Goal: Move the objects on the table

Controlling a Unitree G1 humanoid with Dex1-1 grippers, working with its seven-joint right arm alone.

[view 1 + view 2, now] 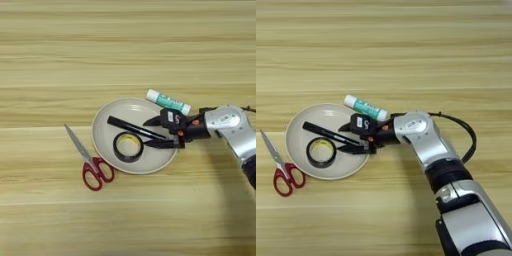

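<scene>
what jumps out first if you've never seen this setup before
The round beige plate mid-table draws the eye, holding a slim black marker pen and a small black ring of tape. The black two-fingered tool reaches in from the right, fingers spread around the pen's end. Red-handled scissors lie left of the plate, a white-and-green glue stick behind it.

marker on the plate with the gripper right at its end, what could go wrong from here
1. The open gripper straddles only the marker tip, so an end grasp could let it pivot or slip out.
2. The tape lies right beside the marker on the plate; the lower finger may nudge it.
3. The glue stick lies close behind the gripper and could roll if bumped.
</scene>
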